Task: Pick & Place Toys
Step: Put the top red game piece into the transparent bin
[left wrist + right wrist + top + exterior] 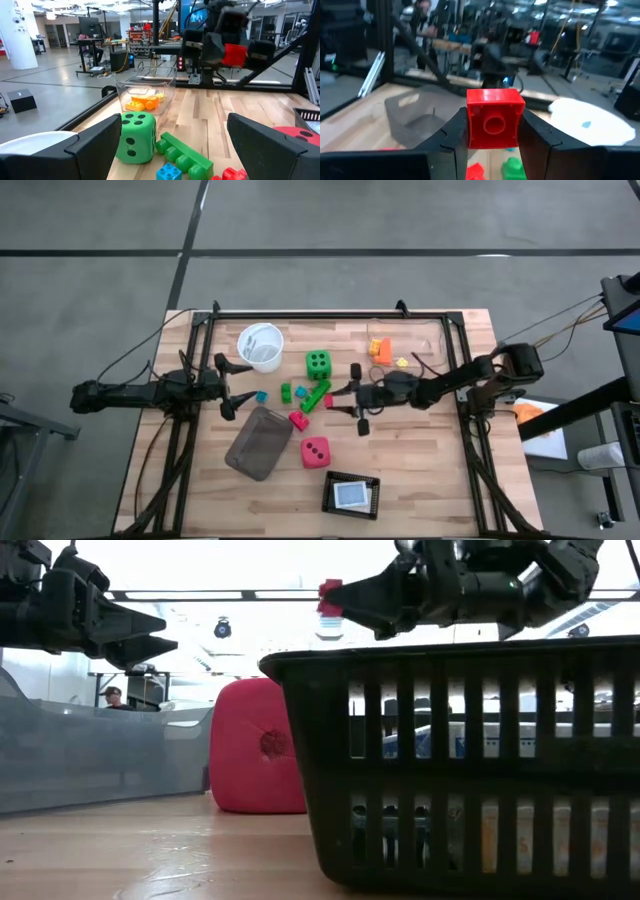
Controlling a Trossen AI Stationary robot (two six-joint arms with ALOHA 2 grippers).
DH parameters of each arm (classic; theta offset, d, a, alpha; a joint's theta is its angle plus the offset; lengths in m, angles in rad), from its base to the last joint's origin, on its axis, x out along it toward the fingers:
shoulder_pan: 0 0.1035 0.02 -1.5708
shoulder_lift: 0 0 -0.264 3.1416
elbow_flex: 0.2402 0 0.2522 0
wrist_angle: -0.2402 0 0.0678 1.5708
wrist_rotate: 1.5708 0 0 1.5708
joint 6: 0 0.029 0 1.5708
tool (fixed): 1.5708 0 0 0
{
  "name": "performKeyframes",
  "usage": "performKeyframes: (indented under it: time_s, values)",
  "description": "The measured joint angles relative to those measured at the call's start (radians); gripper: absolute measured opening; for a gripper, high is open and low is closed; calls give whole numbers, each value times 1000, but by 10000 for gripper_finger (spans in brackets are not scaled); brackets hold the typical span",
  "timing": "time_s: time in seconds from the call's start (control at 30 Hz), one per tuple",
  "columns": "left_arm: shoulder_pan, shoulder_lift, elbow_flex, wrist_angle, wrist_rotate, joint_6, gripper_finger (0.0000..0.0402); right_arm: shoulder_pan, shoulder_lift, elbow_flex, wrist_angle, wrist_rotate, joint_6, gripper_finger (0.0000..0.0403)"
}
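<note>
A slatted black plastic basket (470,760) stands closest. Past it, the right gripper (492,127) pinches a glossy square red brick (494,118) between both fingers, above the table's middle. At nine o'clock the left gripper (228,387) gapes empty.

A pale butcher-block wooden table (420,470) stands on grey concrete floor (90,290) crossed by dark seams. Bright ceiling lights (50,15) shine over distant cluttered workbenches (95,45) and a white column (20,35).
</note>
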Motion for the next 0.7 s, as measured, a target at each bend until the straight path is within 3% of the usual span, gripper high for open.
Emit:
performKeyframes:
  time_s: [0.23,0.5,0.7]
  values:
    - [1,1,0,2,0,-2,362,-55,-67,-111,54,194,40,122]
    - [1,0,0,2,0,-2,362,-110,-173,-215,49,566,76,122]
    - [1,0,0,3,0,-1,362,-152,-257,-251,-110,809,115,122]
